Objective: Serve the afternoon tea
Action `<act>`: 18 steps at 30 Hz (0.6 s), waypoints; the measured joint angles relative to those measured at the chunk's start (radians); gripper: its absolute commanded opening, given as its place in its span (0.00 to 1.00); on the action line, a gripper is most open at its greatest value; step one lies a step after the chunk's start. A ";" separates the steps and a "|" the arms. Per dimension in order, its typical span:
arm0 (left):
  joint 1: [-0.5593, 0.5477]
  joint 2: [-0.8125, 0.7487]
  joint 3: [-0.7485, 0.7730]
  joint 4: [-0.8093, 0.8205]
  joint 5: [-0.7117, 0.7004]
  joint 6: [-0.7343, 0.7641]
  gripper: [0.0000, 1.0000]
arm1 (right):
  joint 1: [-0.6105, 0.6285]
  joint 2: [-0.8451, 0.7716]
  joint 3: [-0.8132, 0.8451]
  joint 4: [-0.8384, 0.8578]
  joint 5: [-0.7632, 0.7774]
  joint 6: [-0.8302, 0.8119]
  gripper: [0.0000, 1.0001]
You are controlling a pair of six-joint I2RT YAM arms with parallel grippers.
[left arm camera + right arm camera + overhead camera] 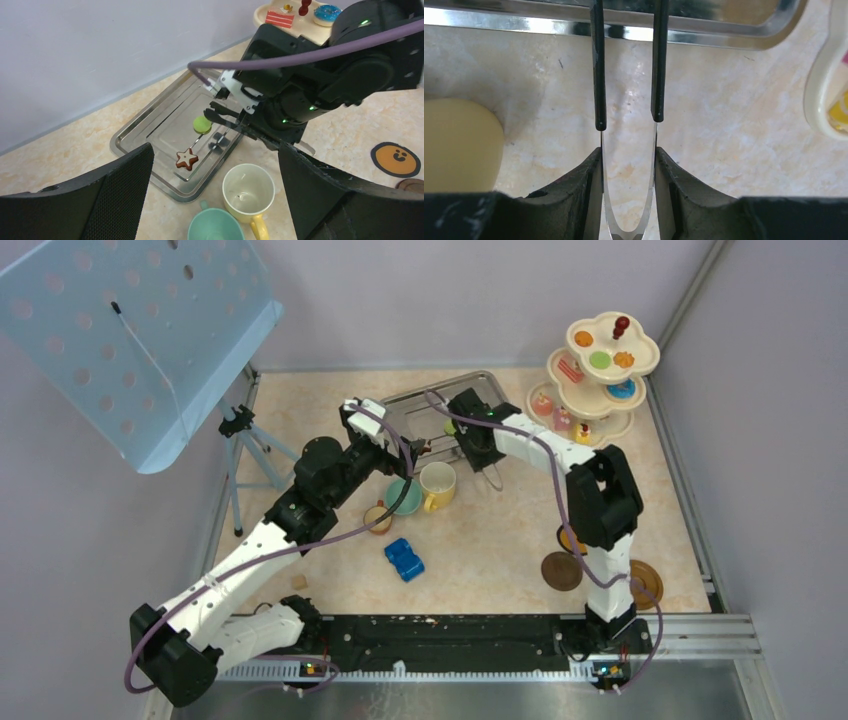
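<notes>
Meeting grey walls [450, 300], the marbled beige tabletop [480, 540] carries a cream tiered stand [646, 346].

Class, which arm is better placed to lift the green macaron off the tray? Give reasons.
Right: the right tool grips tongs with tips near the macaron; the left tool is open, empty.

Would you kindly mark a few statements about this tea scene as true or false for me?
1. The right pincer grips black tongs. True.
2. The star cookie lies in the yellow mug. False: it lies on the metal tray beyond the mug.
3. The green macaron sits on the tray. True.
4. The blue toy car stands on the tiered stand. False: it is on the table, apart from the stand.
</notes>
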 measured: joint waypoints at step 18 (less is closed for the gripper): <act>0.000 0.000 0.000 0.000 0.003 0.000 0.99 | -0.093 -0.184 -0.063 0.077 -0.119 0.014 0.27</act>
